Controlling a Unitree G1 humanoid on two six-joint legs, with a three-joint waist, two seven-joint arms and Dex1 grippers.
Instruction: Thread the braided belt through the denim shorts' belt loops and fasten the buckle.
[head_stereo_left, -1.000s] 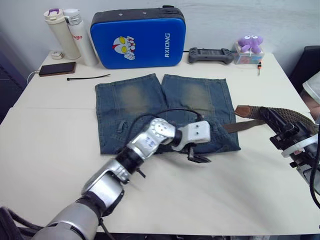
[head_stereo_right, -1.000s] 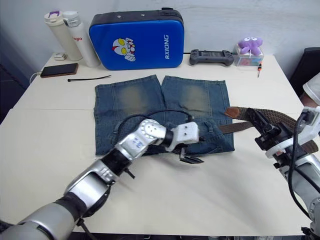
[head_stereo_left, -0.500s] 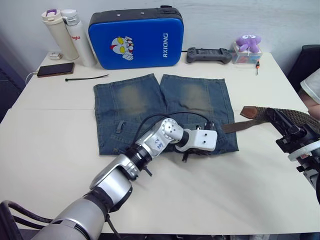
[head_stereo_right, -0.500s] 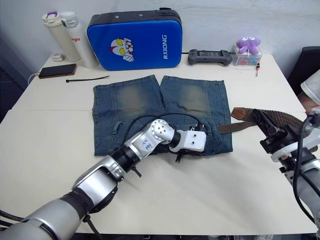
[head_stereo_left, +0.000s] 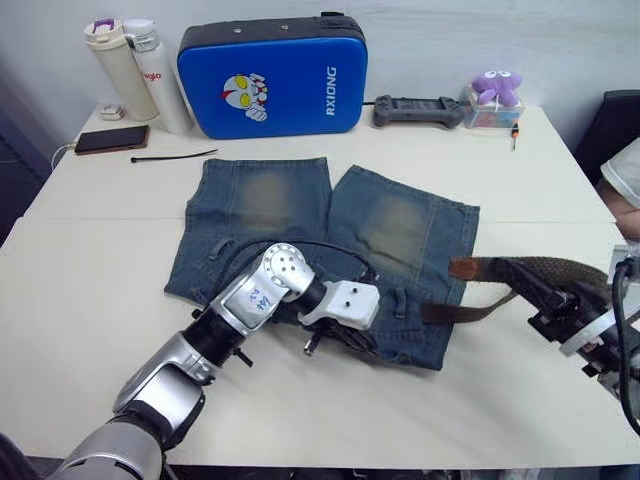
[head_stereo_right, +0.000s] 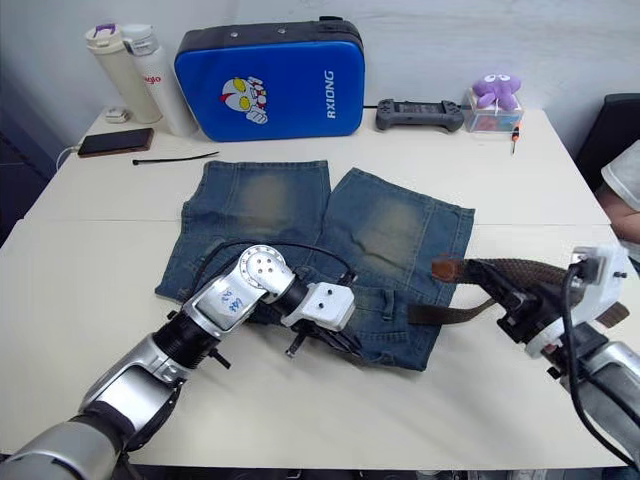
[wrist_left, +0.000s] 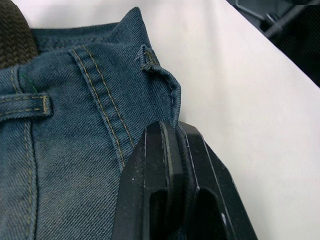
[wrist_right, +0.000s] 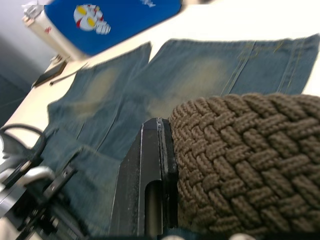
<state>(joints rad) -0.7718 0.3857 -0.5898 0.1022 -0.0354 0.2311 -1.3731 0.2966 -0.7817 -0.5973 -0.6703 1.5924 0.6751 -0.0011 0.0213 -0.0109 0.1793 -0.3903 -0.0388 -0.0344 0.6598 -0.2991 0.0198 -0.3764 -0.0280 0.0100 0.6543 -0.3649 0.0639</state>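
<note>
The denim shorts (head_stereo_left: 390, 225) lie flat mid-table, skewed, with the waistband toward me. My left gripper (head_stereo_left: 330, 345) is shut on the waistband's near edge, where the denim bunches at its fingertips (wrist_left: 172, 142). A belt loop (wrist_left: 25, 105) sits just beside that spot. At the right, my right gripper (head_stereo_left: 540, 298) is shut on the braided belt (wrist_right: 250, 150). The belt's dark tip (head_stereo_left: 462, 267) rests at the shorts' right edge, and a strap section (head_stereo_left: 455, 313) lies across the waistband corner. The buckle is out of view.
A blue hard case (head_stereo_left: 272, 75) stands at the back with two bottles (head_stereo_left: 140, 75) to its left. A phone (head_stereo_left: 104, 139) and a black cable tie (head_stereo_left: 172, 156) lie far left. A controller (head_stereo_left: 418, 110) and a purple toy (head_stereo_left: 497, 88) sit far right.
My left gripper went from open to shut on the waistband and dragged the shorts nearer and leftward, skewing them. The right gripper moved left with the belt.
</note>
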